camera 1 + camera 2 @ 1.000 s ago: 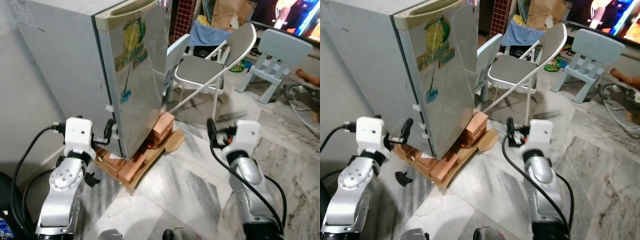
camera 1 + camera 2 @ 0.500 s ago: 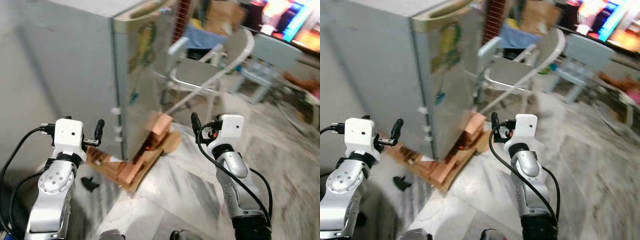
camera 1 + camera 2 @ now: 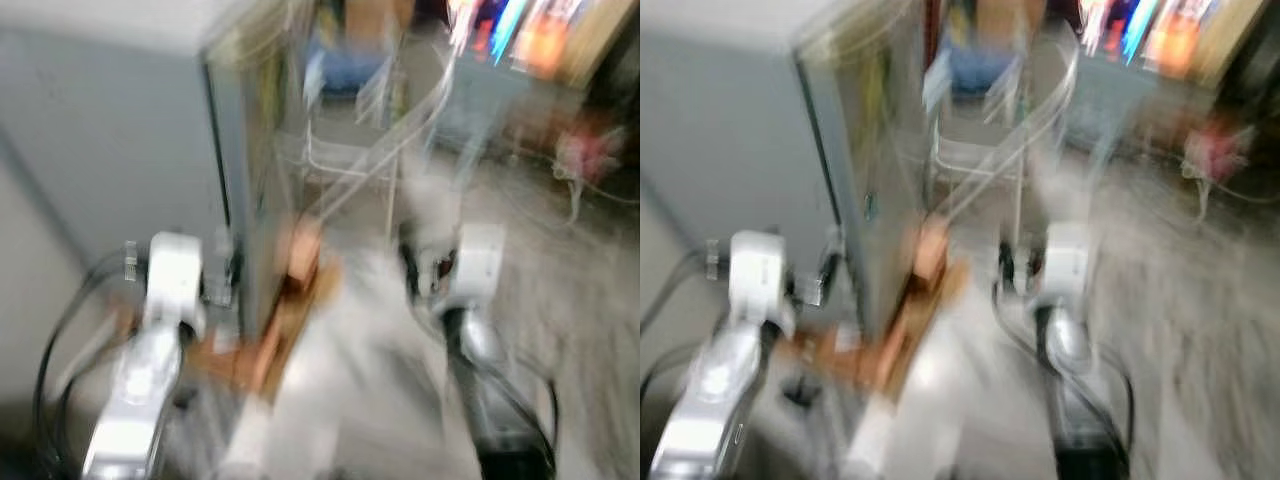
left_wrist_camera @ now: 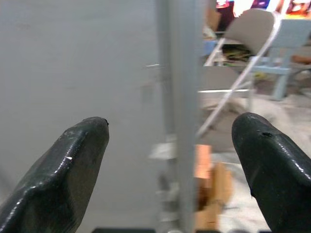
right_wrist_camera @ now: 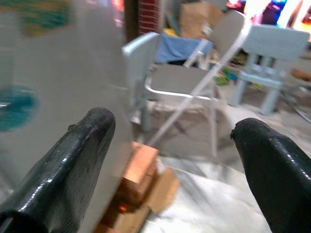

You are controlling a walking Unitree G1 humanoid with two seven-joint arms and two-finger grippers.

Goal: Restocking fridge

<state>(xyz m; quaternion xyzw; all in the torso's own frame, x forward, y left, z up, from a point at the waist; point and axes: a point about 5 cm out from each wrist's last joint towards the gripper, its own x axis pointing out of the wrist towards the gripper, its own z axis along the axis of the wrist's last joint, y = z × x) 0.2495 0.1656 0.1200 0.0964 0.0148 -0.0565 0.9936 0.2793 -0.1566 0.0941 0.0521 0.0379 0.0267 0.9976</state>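
Since a second ago the head camera has swung and blurred. Both arms are raised, empty, fingers spread wide: left gripper [image 4: 170, 145] points at the closed fridge [image 3: 120, 130] door edge, right gripper [image 5: 170, 145] faces its brick [image 5: 138, 172] props, seemingly approaching to open.

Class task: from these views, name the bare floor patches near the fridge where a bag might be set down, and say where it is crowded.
Bare marble floor lies between the fridge and the folding chair, in front of the bricks. The fridge foot is crowded with bricks and cardboard. Behind the chair it is cluttered: a pale blue stool and boxes. The eye views are too blurred to judge more.
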